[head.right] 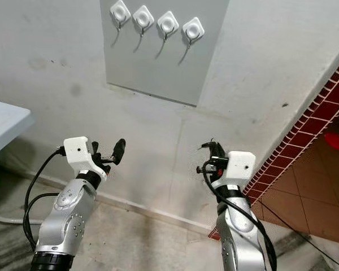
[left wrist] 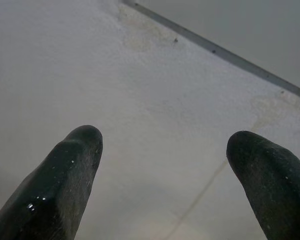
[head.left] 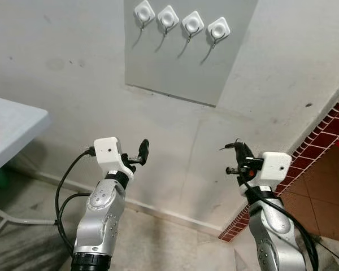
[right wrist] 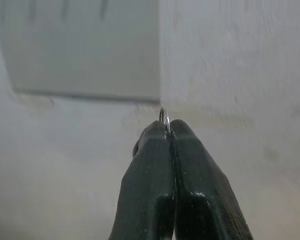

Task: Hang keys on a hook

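A grey wall panel point(head.left: 181, 56) at twelve o'clock carries four white hooks point(head.left: 181, 21) in a row. Below it, my left end effector point(left wrist: 162, 175) is raised with fingers spread, holding nothing. At four o'clock, my right end effector point(right wrist: 168, 131) pinches a key ring point(right wrist: 164, 117) at its fingertips, well below the hooks.

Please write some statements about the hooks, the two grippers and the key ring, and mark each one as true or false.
1. Four hooks sit on the grey panel. True.
2. A key already hangs on one hook. False: all four are bare.
3. The right gripper is shut on a key ring. True.
4. The left gripper is shut. False: its fingers are apart, holding nothing.
5. Both grippers are below the panel. True.
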Motion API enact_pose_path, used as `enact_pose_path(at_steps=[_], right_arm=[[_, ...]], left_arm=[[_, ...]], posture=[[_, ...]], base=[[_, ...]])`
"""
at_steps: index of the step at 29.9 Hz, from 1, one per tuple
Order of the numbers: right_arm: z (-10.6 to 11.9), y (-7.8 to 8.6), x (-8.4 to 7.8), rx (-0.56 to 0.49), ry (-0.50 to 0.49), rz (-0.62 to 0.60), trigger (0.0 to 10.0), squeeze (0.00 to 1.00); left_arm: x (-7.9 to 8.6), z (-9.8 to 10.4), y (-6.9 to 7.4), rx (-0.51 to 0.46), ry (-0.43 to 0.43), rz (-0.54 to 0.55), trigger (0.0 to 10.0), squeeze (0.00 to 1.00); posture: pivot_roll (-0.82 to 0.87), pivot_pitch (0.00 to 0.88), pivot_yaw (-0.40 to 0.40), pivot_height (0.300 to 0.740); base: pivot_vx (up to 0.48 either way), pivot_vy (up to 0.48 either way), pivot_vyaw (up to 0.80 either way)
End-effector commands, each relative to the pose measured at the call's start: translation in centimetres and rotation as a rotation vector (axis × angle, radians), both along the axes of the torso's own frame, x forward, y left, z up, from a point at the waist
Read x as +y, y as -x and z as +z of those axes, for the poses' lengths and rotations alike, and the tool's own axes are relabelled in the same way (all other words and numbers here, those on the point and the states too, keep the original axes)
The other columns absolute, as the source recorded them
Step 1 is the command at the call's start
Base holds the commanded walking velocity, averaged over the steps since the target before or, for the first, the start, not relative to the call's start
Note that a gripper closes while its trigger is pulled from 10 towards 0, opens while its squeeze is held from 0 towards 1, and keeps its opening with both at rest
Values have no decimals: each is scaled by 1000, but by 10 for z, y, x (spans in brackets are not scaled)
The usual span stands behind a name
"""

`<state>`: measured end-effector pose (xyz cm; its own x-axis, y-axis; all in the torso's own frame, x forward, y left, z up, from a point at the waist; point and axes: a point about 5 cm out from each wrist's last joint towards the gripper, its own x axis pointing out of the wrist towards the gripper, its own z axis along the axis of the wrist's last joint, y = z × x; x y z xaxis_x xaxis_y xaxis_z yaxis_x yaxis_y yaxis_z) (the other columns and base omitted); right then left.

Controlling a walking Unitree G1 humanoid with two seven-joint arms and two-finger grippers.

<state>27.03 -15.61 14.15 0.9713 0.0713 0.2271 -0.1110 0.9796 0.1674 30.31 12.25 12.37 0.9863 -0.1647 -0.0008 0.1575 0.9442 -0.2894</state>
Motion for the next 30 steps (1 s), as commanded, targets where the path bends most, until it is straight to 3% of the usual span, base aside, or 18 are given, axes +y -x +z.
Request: enact_pose_path(at_steps=[1,24,30], right_arm=[[9,3,-2,-51,-4,6,10000,0],[7,5,2,-40,-6,28,10000,0],[6,5,4,-36,2,40,10000,0]], left_arm=[[-1,7,0,-27,3,-15,10000,0],[2,10,1,-31,12,-9,10000,0],[0,11,3,-45,1,11,10000,0]], posture=[[33,69,-101,740],[41,74,-106,740],[43,75,-111,740]], base=[[379,0,0],[408,0,0],[0,0,0]])
